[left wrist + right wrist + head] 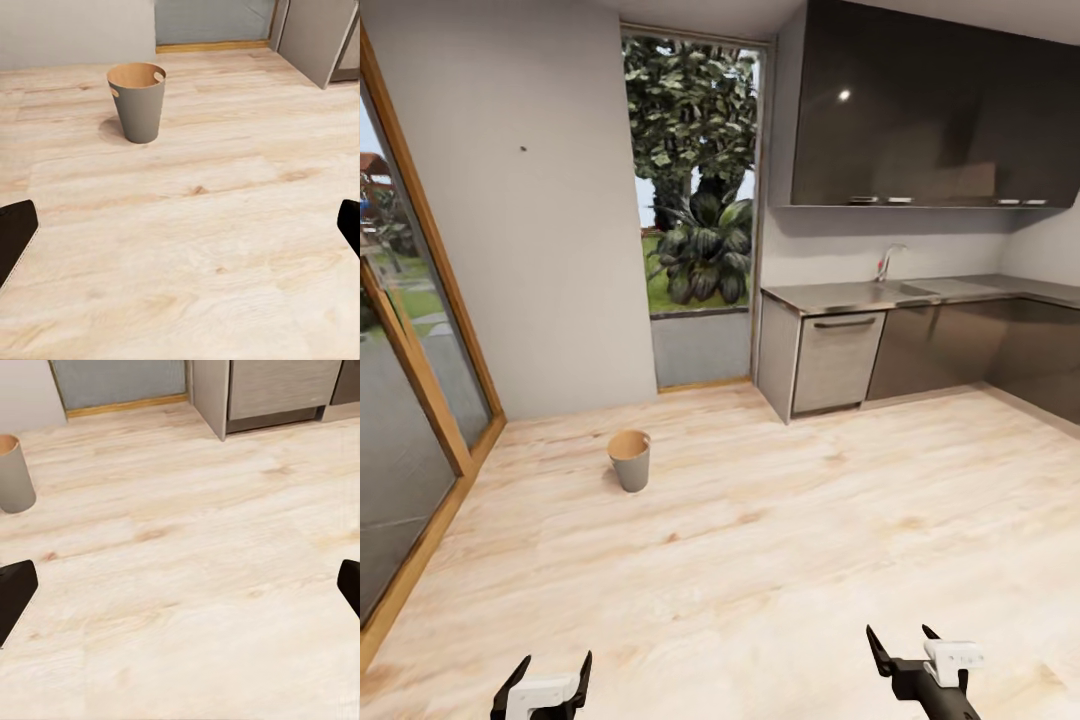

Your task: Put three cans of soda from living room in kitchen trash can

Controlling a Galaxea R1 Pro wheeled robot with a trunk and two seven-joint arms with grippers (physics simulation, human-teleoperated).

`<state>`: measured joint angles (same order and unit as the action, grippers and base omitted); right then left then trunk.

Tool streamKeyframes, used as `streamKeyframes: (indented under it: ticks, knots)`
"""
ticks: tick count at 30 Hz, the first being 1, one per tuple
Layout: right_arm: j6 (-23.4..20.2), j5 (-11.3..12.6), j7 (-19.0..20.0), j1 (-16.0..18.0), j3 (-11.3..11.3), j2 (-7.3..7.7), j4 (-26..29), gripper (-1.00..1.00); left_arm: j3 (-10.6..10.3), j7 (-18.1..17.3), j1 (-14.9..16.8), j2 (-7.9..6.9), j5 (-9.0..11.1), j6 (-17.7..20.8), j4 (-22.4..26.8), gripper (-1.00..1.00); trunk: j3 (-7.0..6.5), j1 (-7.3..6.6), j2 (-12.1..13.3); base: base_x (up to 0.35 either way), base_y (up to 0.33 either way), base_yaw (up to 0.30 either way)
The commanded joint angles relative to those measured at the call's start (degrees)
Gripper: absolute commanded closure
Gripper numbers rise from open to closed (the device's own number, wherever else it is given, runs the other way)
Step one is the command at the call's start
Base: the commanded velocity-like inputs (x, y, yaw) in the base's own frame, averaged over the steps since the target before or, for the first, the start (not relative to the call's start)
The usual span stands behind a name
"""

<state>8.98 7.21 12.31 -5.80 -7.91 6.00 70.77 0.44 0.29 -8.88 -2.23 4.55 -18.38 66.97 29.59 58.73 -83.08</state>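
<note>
The tash can (630,460) is a small round bin, grey outside and tan inside, standing upright on the light wood floor in front of the white wall. It also appears in the left wrist view (137,101) and at the edge of the right wrist view (13,476). My left gripper (556,662) is open and empty, low in the head view, well short of the bin. My right gripper (899,640) is open and empty too, further to the right. The cans of soda are out of view.
Dark kitchen cabinets with a steel counter and sink (905,292) line the right wall, and a dishwasher front (837,360) stands at their near end. A tall window (695,200) is straight ahead. Wood-framed glass doors (410,400) run along the left. Open floor (760,540) lies between me and the bin.
</note>
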Motion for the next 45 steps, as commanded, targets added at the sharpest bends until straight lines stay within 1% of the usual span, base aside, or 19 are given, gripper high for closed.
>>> streamKeyframes:
  ticks: [1, 9, 16, 20, 27, 34, 45]
  knots:
    - [0.0, 0.0, 0.0, 0.0, 0.0, 0.0, 0.0, -1.0, 0.0, 0.01, 0.0, 0.01, 0.0, 0.0, 0.0, -1.0, 0.0, 0.0, 0.0, 0.309, -0.029, 0.252]
    - [0.02, 0.0, 0.02, 0.0, 0.0, 0.0, -0.01, -1.0, -0.02, -0.02, -0.05, -0.04, 0.09, -0.07, 0.06, -1.0, 0.0, 0.0, 0.0, 0.32, -0.085, 0.252]
    - [0.03, -0.05, 0.01, 0.0, 0.01, -0.02, -0.02, -1.0, -0.08, 0.06, -0.08, -0.02, 0.13, -0.07, 0.23, -1.0, 0.0, 0.0, 0.0, 0.29, -0.177, 0.252]
    - [0.06, -1.28, -0.12, 0.0, 0.05, -0.02, -0.02, -1.0, -0.09, 0.06, -0.13, -0.04, 0.18, -0.12, 0.53, -1.0, 0.0, 0.0, 0.0, 0.212, -0.246, 0.252]
    - [0.07, -1.87, -0.24, 0.0, 0.07, -0.02, -0.02, -1.0, -0.07, 0.05, -0.17, -0.05, 0.19, -0.16, 0.61, -1.0, 0.0, 0.0, 0.0, 0.16, -0.259, 0.25]
    - [0.08, -1.96, -0.26, 0.0, 0.09, -0.02, -0.02, -1.0, -0.01, -0.02, -0.18, -0.02, 0.19, -0.25, 0.31, -1.0, 0.0, 0.0, 0.0, 0.001, -0.05, 0.107]
    - [0.08, -2.02, -0.26, 0.0, 0.21, -0.02, -0.02, -1.0, 0.0, 0.02, -0.18, -0.05, 0.19, -0.55, 0.38, -1.0, 0.0, 0.0, 0.0, -0.218, 0.093, 0.22]
